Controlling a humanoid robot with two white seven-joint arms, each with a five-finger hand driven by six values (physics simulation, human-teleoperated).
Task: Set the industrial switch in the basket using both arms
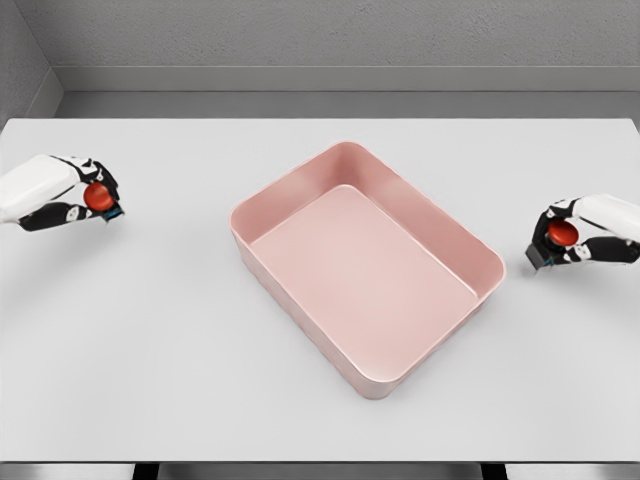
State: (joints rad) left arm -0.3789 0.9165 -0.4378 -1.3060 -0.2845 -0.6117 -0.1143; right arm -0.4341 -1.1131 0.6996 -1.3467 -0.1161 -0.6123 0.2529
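Switches gripped, one per hand: left hand [85, 195] at 9 o'clock curled on red-buttoned switch [97, 197], right hand [570, 240] at 3 o'clock curled on second switch [561, 235]. Pink basket [300, 192] centre, nothing seen inside. Risks judged: rim clipped on inward swing; switch dropped short; hands collided over basket.

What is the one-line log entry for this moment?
left hand: grasps red switch | right hand: grasps second red switch | pink basket: empty, centre
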